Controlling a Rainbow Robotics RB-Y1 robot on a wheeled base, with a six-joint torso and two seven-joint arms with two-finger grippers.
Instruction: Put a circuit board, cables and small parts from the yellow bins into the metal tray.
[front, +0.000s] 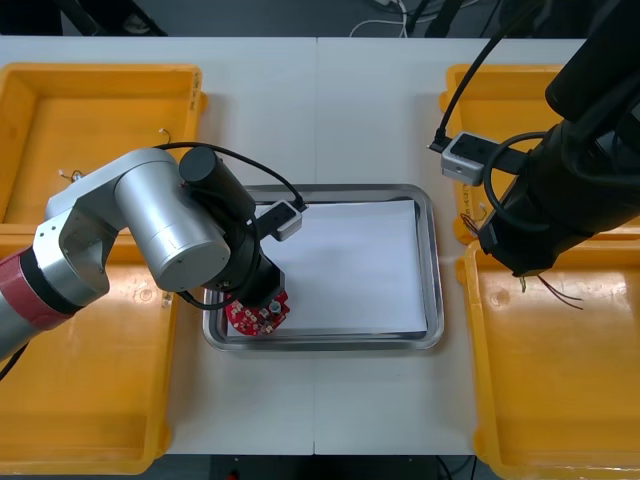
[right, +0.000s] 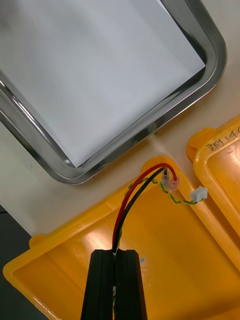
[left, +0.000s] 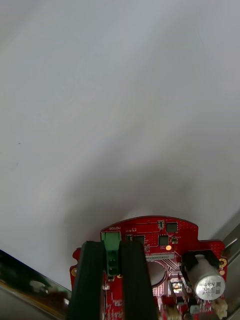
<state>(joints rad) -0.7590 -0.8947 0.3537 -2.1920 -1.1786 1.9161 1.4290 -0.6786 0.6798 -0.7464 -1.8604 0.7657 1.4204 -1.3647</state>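
Note:
My left gripper (front: 262, 302) hangs over the near left corner of the metal tray (front: 432, 262), shut on the round red circuit board (front: 258, 316). In the left wrist view its fingers (left: 90, 280) pinch a green connector on the circuit board (left: 165, 240), just above the tray's white inside. My right gripper (right: 117, 280) is shut on a cable of red and black wires (right: 131, 200), held above a yellow bin (right: 170, 260) at the right. In the front view the cable's (front: 556, 291) ends dangle below the right arm, beside the tray.
Two yellow bins stand at each side: far left (front: 60, 120), near left (front: 80, 400), far right (front: 480, 100), near right (front: 560, 400). The tray's white inside (front: 350, 270) is bare apart from the board's corner. A green-yellow wire with a white plug (right: 199, 194) hangs with the cable.

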